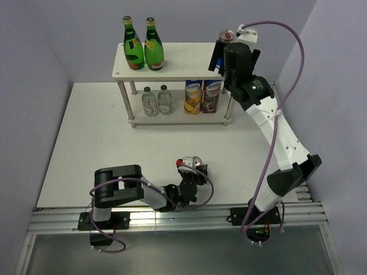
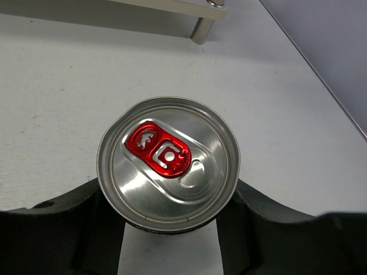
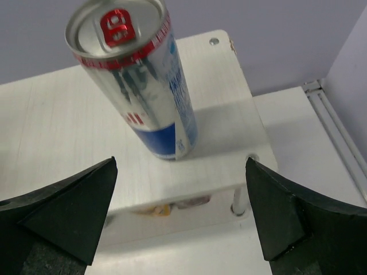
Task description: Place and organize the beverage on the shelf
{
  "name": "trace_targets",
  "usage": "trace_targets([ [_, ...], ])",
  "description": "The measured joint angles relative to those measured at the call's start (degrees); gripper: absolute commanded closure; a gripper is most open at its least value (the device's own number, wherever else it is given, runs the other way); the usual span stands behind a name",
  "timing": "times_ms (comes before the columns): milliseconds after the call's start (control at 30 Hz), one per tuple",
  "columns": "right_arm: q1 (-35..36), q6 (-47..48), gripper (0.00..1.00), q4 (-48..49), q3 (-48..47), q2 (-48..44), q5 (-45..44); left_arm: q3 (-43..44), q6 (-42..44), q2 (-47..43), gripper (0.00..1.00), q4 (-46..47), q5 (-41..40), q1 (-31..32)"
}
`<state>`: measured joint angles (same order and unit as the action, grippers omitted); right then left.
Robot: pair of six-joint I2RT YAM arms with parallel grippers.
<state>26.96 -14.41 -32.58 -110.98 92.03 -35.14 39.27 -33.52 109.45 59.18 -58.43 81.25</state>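
Right gripper (image 3: 181,172) released; can (image 1: 227,35) upright on shelf (image 1: 183,57) top, upper right of overhead frame. Left gripper (image 2: 169,220) grasping second can (image 1: 189,163), lower centre.

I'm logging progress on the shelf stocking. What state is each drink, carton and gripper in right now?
green glass bottles: upright, top tier, left end.
small clear bottles: upright, lower tier.
juice cartons: upright, lower tier.
shelved can: upright, top tier, right end, untouched.
second can: gripped, not yet shelved.
right gripper: open.
left gripper: shut on second can.
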Motion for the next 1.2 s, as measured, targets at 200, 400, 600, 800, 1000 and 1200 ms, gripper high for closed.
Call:
trace_targets([
  [200,0.76,-4.28,0.00,1.40,12.92,-10.51,3.13,1.40,-0.35,-0.57,1.00,-3.78,-0.42,0.17],
  [400,8.46,-9.25,0.00,3.61,40.35,-30.56,2.19,0.15,2.73,-8.66,1.00,-18.45,1.18,-0.15],
  [600,15.87,-15.39,0.00,2.93,57.22,-46.21,0.76,7.26,13.18,-17.00,1.00,-39.32,5.38,-5.03],
  [800,18.71,-20.81,0.00,1.62,68.46,-53.62,0.28,26.82,23.93,-17.16,1.00,-48.09,10.36,-10.75],
  [1000,19.19,-23.02,0.00,1.81,74.82,-58.53,0.31,50.12,32.44,-12.41,1.00,-55.71,15.19,-16.22],
  [1200,19.19,-23.06,0.00,2.69,78.12,-60.59,0.81,75.63,35.87,-1.70,1.00,-66.58,20.44,-21.42],
])
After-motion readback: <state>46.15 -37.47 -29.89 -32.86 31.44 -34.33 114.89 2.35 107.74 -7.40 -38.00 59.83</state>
